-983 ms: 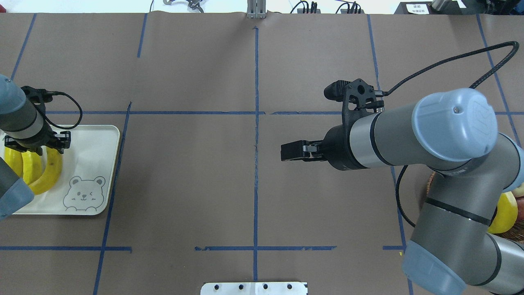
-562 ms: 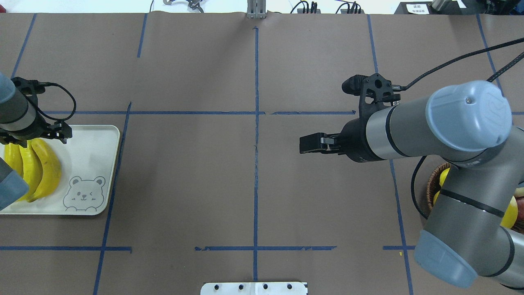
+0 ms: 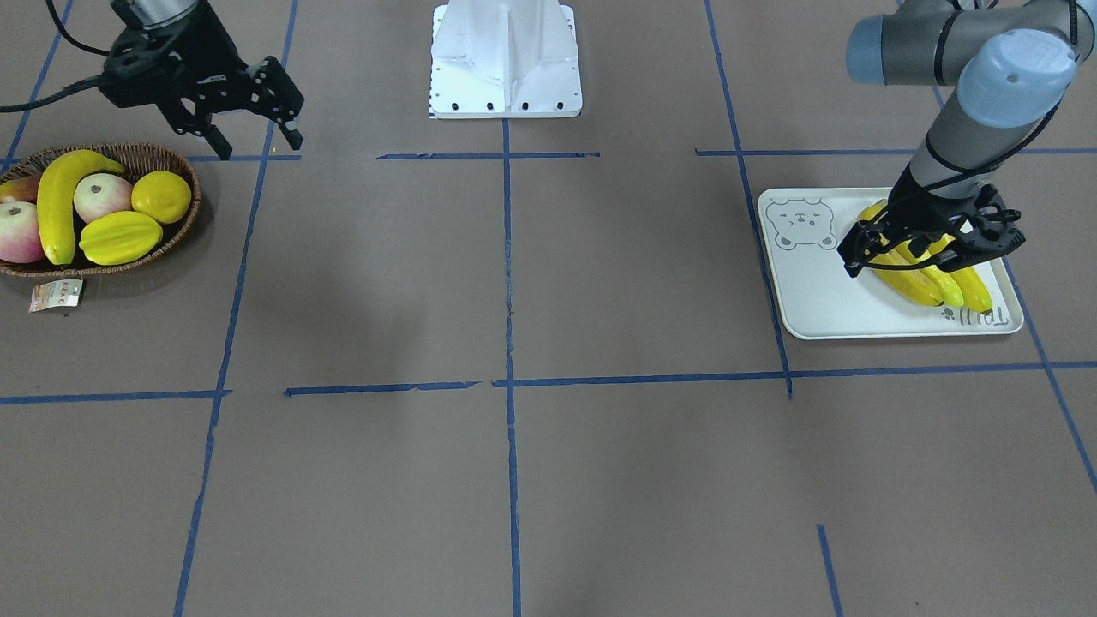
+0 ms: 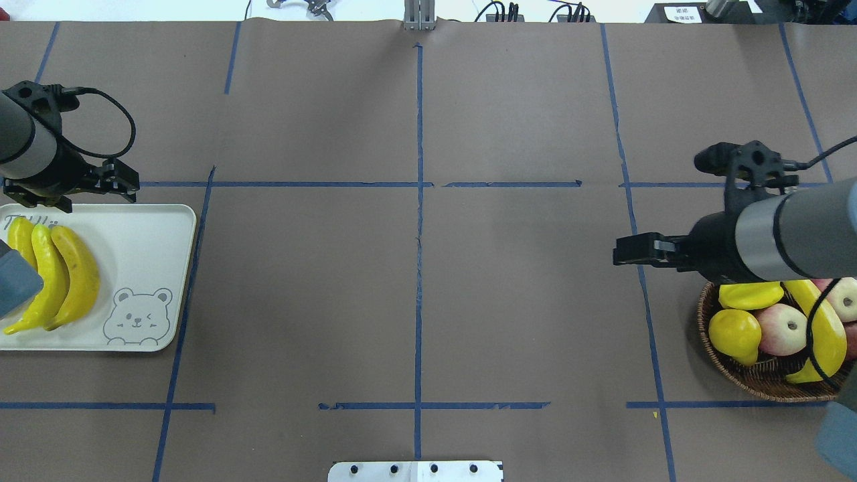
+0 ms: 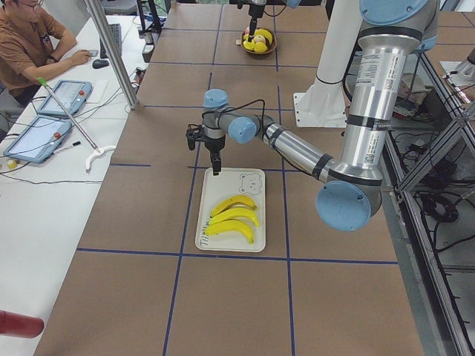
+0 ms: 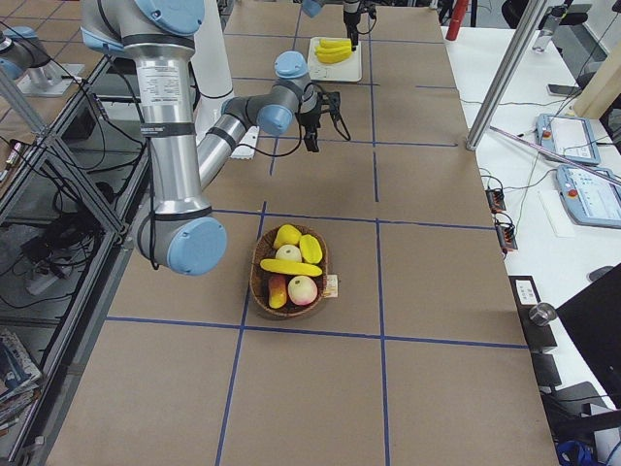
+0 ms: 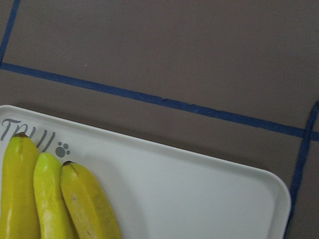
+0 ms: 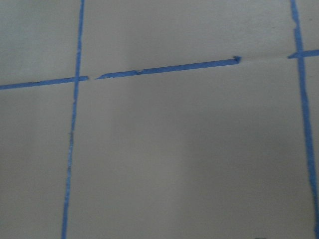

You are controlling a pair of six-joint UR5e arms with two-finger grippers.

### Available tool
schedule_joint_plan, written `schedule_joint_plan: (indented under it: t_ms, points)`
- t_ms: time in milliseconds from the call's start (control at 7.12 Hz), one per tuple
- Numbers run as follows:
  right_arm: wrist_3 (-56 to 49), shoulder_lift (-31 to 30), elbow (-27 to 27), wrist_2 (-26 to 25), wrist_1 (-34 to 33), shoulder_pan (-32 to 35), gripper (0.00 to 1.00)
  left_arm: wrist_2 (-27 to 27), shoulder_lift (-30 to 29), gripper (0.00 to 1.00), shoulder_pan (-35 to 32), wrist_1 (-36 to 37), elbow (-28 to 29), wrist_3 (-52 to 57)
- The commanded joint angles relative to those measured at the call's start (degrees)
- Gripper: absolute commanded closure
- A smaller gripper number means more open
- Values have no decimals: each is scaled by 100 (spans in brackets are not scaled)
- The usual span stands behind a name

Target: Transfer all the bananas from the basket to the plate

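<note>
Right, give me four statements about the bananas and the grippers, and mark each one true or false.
1. Three bananas lie side by side on the plate. True.
2. The basket holds no banana. False: one banana lies in it, next to the starfruit.
3. The left gripper grips a banana. False: it is open and empty, over the plate's far edge.
4. The right gripper is open and empty, beside the basket. True.
</note>
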Motion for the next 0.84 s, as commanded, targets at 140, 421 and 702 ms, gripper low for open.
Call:
schedule_joint_plan:
  t_ms: [140, 421, 702]
  points:
    - [-852, -1737, -101, 832, 1125, 970, 0, -183, -629, 0, 371, 25, -132, -1098]
    - [-863, -2296, -1457, 1724, 3408, 1741, 0, -183, -674, 0, 416, 25, -193, -1153]
    - [-907, -2700, -1798, 1880, 3664, 1843, 0, -174, -700, 0, 547, 25, -220, -1293]
